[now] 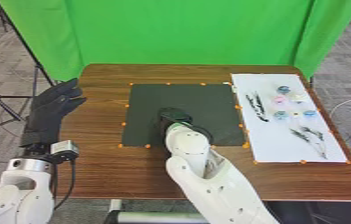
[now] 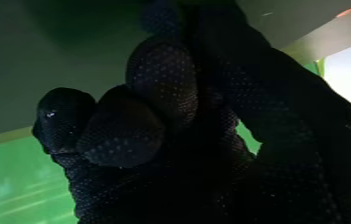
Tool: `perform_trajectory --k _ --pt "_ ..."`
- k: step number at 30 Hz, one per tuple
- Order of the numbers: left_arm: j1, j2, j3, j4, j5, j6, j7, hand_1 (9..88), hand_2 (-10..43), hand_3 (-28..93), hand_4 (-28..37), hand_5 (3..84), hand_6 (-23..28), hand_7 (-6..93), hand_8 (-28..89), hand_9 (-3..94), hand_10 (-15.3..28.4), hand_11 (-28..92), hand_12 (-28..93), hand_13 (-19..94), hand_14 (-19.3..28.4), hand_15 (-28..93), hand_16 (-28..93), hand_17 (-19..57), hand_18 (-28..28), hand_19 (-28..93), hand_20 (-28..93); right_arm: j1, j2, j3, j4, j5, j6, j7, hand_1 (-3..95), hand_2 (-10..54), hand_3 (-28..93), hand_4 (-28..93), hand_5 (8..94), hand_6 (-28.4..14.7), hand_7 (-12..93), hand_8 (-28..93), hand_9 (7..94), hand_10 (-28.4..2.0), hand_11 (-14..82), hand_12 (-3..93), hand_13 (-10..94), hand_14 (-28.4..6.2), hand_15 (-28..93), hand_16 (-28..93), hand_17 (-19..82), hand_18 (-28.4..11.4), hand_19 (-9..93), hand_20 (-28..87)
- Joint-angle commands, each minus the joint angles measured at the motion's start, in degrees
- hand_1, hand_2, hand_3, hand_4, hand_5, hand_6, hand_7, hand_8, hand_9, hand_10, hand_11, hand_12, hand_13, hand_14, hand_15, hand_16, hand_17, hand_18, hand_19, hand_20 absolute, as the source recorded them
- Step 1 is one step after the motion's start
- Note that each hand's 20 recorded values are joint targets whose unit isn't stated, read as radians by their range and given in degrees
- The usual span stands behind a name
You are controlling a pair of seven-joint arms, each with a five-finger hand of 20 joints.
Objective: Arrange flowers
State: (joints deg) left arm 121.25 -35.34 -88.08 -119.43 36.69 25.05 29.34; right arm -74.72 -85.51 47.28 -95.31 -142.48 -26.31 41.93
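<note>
Small blue, pink and pale flower heads, among them a blue flower (image 1: 283, 90) and a pink flower (image 1: 280, 100), lie on the white sheet (image 1: 282, 150) at the table's right. Dark slender pieces (image 1: 258, 107) lie left of them and leafy sprigs (image 1: 310, 136) nearer the front. Over the black mat (image 1: 149, 107), well left of the flowers, is my right hand (image 1: 174, 116). In the right wrist view, the right hand (image 2: 123, 132) has curled fingers, with nothing seen in them. My left hand (image 1: 51, 109) is open beside the table's left edge, fingers pointing away from me.
Orange marks line the mat and the sheet on the brown wooden table (image 1: 100, 170). A green backdrop (image 1: 180, 35) hangs behind the table's far edge. A black stand (image 1: 16, 97) rises from the floor at the left.
</note>
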Motion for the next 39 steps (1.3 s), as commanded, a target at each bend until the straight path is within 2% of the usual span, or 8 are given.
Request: perform_trajectory --k 1,9,15,17,19,22,33,39 --pt "2.12 0.53 -0.07 -0.97 -0.96 1.52 1.62 26.6 0.1 85 -23.4 37.3 6.0 21.3 -13 33.4 17.8 33 11 22 23.7 59 -12 -11.9 19.9 52 10 -0.36 -1.81 -0.85 -0.02 -0.54 -0.38 -0.22 50.1 -9.5 74 -24 84.4 -4.0 32 21 83.1 -14.2 55.6 30.2 82 -8.6 76 25 54 -22.5 93 34" --pt "1.94 1.17 0.74 -1.25 -1.71 2.72 2.67 26.6 0.0 85 -23.7 37.3 5.9 21.4 -13 33.5 17.8 33 10 22 23.6 59 -12 -11.9 19.8 52 11 -0.86 -3.10 -0.28 0.29 -1.61 -0.44 -1.77 44.8 -9.5 73 -25 84.4 -4.0 30 20 83.6 -14.0 53.9 29.8 84 -8.1 73 25 55 -21.8 93 30" --pt "1.90 1.04 0.77 -1.20 -1.60 2.67 2.60 26.4 -0.9 87 -23.8 37.7 5.8 21.5 -13 33.5 17.5 33 10 21 23.0 59 -12 -11.7 19.4 51 11 -0.47 -2.90 -0.60 0.45 -1.72 1.06 -2.03 40.8 -9.5 75 -26 84.5 -4.3 30 17 83.7 -14.2 53.3 29.9 84 -7.8 71 25 55 -22.0 93 30" --pt "2.24 1.00 0.56 -1.23 -1.49 2.65 2.43 26.3 -1.0 87 -23.9 37.9 5.7 21.6 -13 33.5 17.3 34 10 21 22.7 59 -12 -11.7 19.3 51 11 -0.40 -2.47 -0.96 0.20 -1.28 2.13 -1.75 39.0 -9.5 76 -26 84.5 -4.4 30 11 83.7 -14.3 53.1 30.2 84 -7.7 71 26 54 -22.5 93 29" --pt "2.18 0.91 0.56 -1.21 -1.56 2.56 2.27 26.2 -1.2 87 -23.9 37.9 5.6 21.6 -14 33.3 17.0 34 10 21 22.5 59 -12 -11.7 19.2 51 11 -0.09 -1.99 -1.44 0.12 -2.22 3.05 -1.61 36.3 -9.5 77 -25 84.1 -4.6 33 -5 83.1 -15.0 52.8 30.4 83 -8.0 70 26 53 -23.2 93 28" --pt "2.95 0.48 -0.13 -1.36 -1.02 2.31 1.85 26.2 -1.3 88 -24.1 37.9 5.6 21.7 -14 33.0 17.0 34 10 21 22.3 59 -12 -11.6 19.0 51 11 0.50 -1.04 -2.08 -0.23 -2.61 4.03 -1.19 35.2 -9.5 77 -25 84.0 -4.8 33 -7 82.9 -15.4 52.7 30.3 83 -8.4 70 26 53 -23.7 93 28" --pt "5.25 0.25 -1.66 -1.90 -1.24 2.66 1.79 25.9 -1.5 88 -23.7 37.5 5.3 21.8 -14 31.8 16.5 34 9 20 21.6 59 -13 -11.6 18.8 50 11 2.16 1.73 -5.44 -2.92 -0.13 6.84 0.25 30.9 -9.2 76 -24 84.7 -5.5 32 -7 83.1 -15.9 52.7 29.7 84 -8.6 70 26 53 -24.7 93 28" --pt "7.63 -0.22 -3.67 -2.46 -1.01 2.52 1.55 25.9 -1.6 88 -23.7 37.3 5.1 21.8 -14 31.2 16.2 35 9 20 21.4 59 -13 -11.5 18.7 50 12 4.57 3.86 -7.08 -5.48 3.39 9.50 1.44 28.8 -7.8 76 -25 84.6 -5.6 32 -7 83.0 -16.0 52.8 29.9 83 -9.0 70 26 53 -25.2 93 28"
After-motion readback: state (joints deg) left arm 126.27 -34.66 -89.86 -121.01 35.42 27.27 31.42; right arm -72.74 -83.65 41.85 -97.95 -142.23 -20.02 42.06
